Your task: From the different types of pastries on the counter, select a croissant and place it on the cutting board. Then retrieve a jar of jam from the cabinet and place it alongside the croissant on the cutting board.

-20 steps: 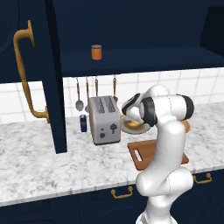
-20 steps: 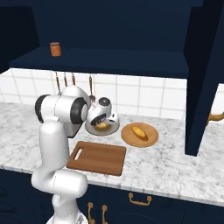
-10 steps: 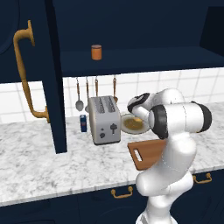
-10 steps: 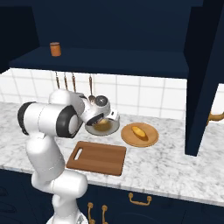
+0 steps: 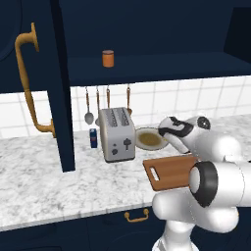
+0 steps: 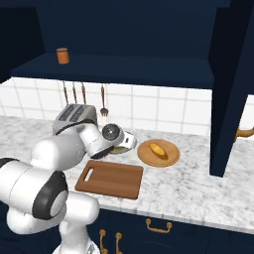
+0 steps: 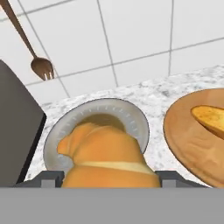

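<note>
Since one second ago, the arm has swung its elbow toward the base cameras. Gripper (image 7: 109, 177) pinches the croissant (image 7: 107, 155) just above the grey plate (image 7: 131, 116), behind the bare cutting board (image 6: 110, 178) on the counter (image 6: 198, 186).

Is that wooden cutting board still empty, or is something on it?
Empty. The cutting board shows bare wood in both base views; the croissant sits between the gripper fingers above a grey plate.
</note>
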Robot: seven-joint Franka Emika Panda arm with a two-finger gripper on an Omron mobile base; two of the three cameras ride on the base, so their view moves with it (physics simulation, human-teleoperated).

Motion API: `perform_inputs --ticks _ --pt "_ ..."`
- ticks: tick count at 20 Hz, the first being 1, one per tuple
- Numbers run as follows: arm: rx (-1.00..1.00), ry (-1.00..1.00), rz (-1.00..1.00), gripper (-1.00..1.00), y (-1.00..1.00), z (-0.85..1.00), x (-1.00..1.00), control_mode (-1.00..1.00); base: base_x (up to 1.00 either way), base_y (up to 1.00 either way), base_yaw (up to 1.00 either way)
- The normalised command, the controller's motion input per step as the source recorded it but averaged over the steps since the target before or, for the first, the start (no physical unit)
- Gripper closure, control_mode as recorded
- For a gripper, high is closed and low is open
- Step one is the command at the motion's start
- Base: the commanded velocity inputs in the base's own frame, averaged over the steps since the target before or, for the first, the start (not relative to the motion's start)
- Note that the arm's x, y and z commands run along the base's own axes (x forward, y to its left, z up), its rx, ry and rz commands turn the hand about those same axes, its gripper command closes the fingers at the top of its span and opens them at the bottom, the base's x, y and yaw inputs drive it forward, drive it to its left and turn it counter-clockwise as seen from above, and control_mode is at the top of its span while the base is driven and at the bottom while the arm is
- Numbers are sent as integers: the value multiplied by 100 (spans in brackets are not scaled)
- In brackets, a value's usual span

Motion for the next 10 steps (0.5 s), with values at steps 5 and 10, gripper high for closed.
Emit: perform_inputs --ticks 5,10 --pt "14 15 -18 100 -29 99 -61 -100 0 0 0" --pt "26 34 -25 100 -41 100 -47 -100 0 0 0"
